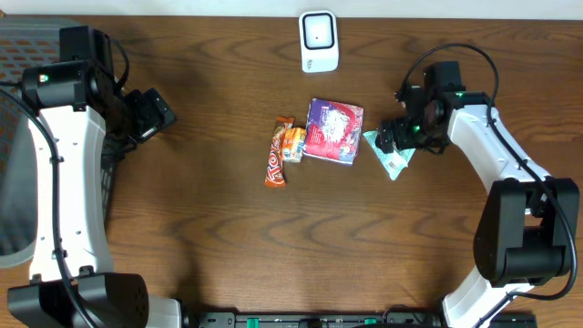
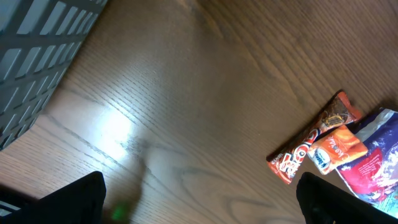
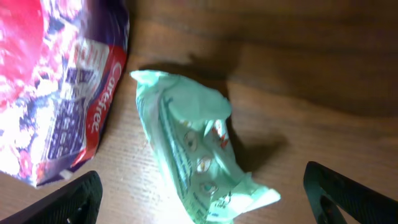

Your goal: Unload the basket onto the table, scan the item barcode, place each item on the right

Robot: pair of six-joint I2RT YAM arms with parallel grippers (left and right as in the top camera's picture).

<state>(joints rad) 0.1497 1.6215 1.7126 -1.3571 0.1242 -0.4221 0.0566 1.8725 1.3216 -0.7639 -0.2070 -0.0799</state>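
Note:
Several items lie mid-table: a purple and red pack [image 1: 333, 131], a long orange candy bar [image 1: 274, 164], a small orange packet [image 1: 293, 144] and a crumpled mint-green packet [image 1: 390, 157]. A white scanner [image 1: 319, 41] stands at the back centre. My right gripper [image 1: 393, 137] hangs open just above the green packet [image 3: 186, 143], with its jaws on either side of the packet's near end and holding nothing [image 3: 208, 202]. My left gripper [image 1: 159, 111] is open over bare wood at the far left [image 2: 202, 205]. The candy bar [image 2: 311, 140] is ahead of it to the right.
A grey slatted bin [image 1: 18, 55] stands on the table's left side, close behind my left arm, and also shows in the left wrist view [image 2: 37, 43]. The purple pack [image 3: 56, 93] lies right beside the green packet.

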